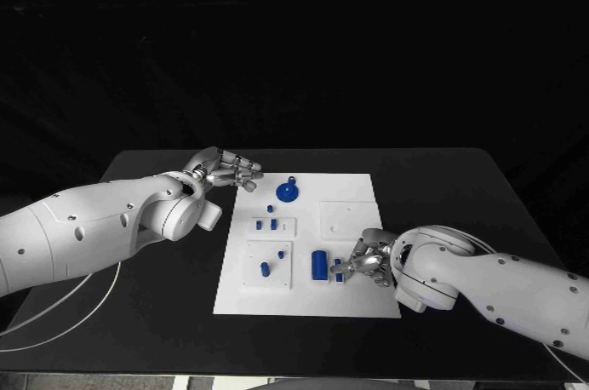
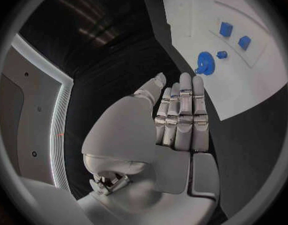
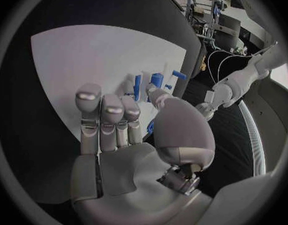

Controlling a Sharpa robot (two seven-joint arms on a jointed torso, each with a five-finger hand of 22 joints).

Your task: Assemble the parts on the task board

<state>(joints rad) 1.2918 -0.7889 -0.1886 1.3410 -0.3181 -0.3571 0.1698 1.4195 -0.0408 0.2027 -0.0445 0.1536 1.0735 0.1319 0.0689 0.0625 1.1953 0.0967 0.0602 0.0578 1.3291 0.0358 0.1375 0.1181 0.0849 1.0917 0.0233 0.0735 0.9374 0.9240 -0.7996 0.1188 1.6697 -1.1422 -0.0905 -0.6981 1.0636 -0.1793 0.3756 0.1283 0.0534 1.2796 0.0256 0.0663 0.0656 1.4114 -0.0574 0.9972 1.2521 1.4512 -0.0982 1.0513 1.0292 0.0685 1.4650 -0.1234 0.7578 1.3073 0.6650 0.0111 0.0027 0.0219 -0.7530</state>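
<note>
The right hand (image 1: pixel 366 262) hovered well above the near right part of the task board (image 1: pixel 350 301), its fingers apart and, as far as the right wrist view showed, holding nothing. Below and just beside its fingertips (image 1: pixel 338 271), toward the robot's left, lay the blue cylinder (image 1: pixel 319 264), its long axis running away from the robot along the board. A smaller blue piece (image 1: pixel 336 262) sat between cylinder and hand (too small to name). The right hand was plainly the nearer of the two to that cylinder, so the next grasp probably called for a reach down and sideways and a pinch across the cylinder's width.

The left hand (image 1: pixel 225 170) hung over the black table (image 1: pixel 147 288) at the board's far left corner, fingers straight and close together, palm empty in the left wrist view. The round blue disc (image 1: pixel 288 191) lay on the board just beside it, toward the robot's right. Two small blue blocks (image 1: pixel 265 225) stood nearer mid-board, and a blue peg (image 1: pixel 265 271) lay further toward the robot.
</note>
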